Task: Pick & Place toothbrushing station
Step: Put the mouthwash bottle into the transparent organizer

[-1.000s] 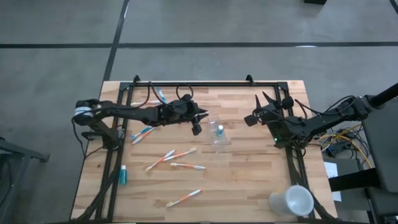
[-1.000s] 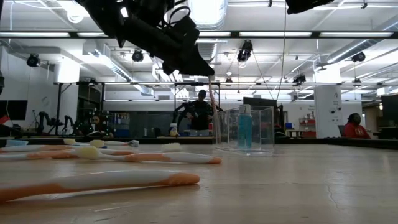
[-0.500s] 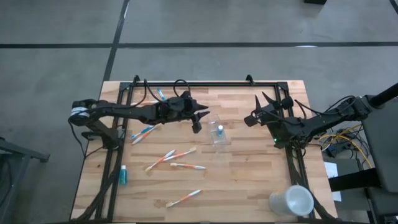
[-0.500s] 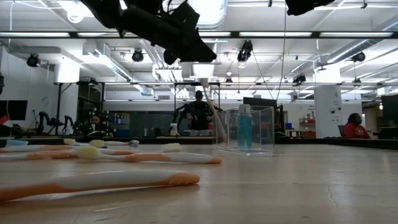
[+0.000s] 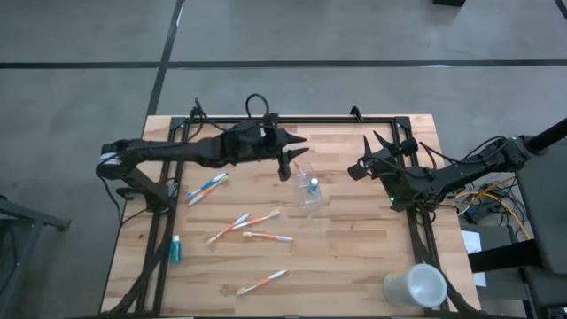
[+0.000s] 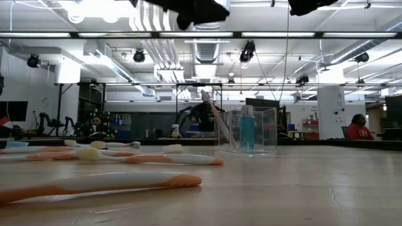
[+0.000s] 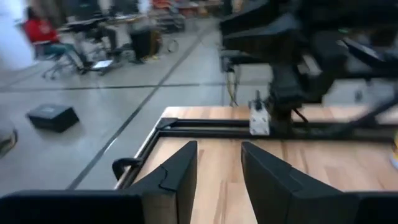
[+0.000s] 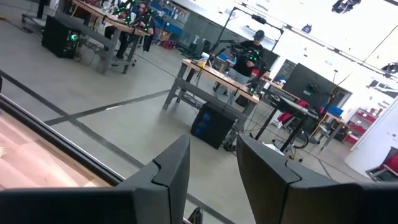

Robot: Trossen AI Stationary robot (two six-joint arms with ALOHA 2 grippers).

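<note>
We see a small clear plastic cup (image 5: 313, 192) standing upright near the middle of the table, with a small blue tube (image 5: 313, 185) upright inside it and a toothbrush (image 6: 215, 119) leaning in it, head up, against the rim. From the low view the cup (image 6: 247, 130) is see-through and the tube (image 6: 247, 132) has a pale cap. Loose toothbrushes lie flat on the wood: a blue and orange pair (image 5: 205, 187) to the cup's left, three white and orange ones (image 5: 251, 227) fanned nearer the front, and one more (image 5: 262, 283) alone by the front edge. Another small blue tube (image 5: 175, 249) lies at the left edge.
</note>
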